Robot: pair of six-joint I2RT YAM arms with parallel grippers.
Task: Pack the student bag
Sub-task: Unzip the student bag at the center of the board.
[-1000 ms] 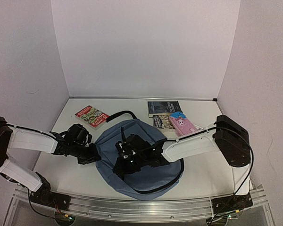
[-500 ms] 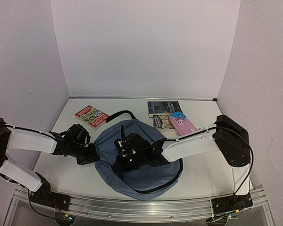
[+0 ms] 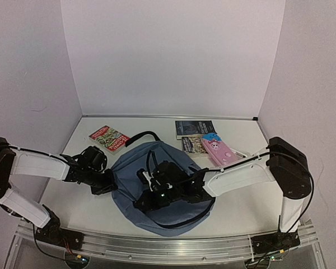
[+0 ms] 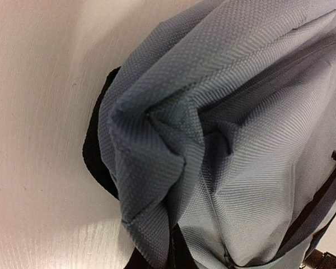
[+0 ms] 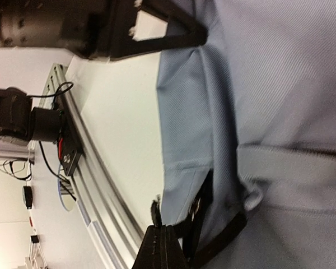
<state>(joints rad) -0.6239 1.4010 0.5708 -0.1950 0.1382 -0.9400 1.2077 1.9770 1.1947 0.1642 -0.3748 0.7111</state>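
On the white table [image 3: 243, 206], the left gripper [image 3: 105, 182] pinched the slate-blue fabric backpack [image 3: 129, 168]; the right gripper [image 3: 148, 196] was closed, so the fold might have slipped free.

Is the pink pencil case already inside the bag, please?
No, the pencil case lies outside the bag, next to the dark books behind it.

Red book [image 3: 108, 138] lies left; dark books [image 3: 194, 128], pink pencil case [image 3: 215, 148] right.

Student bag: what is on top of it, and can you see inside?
The right gripper sits on top of the student bag. Its inside is covered by its own fabric.
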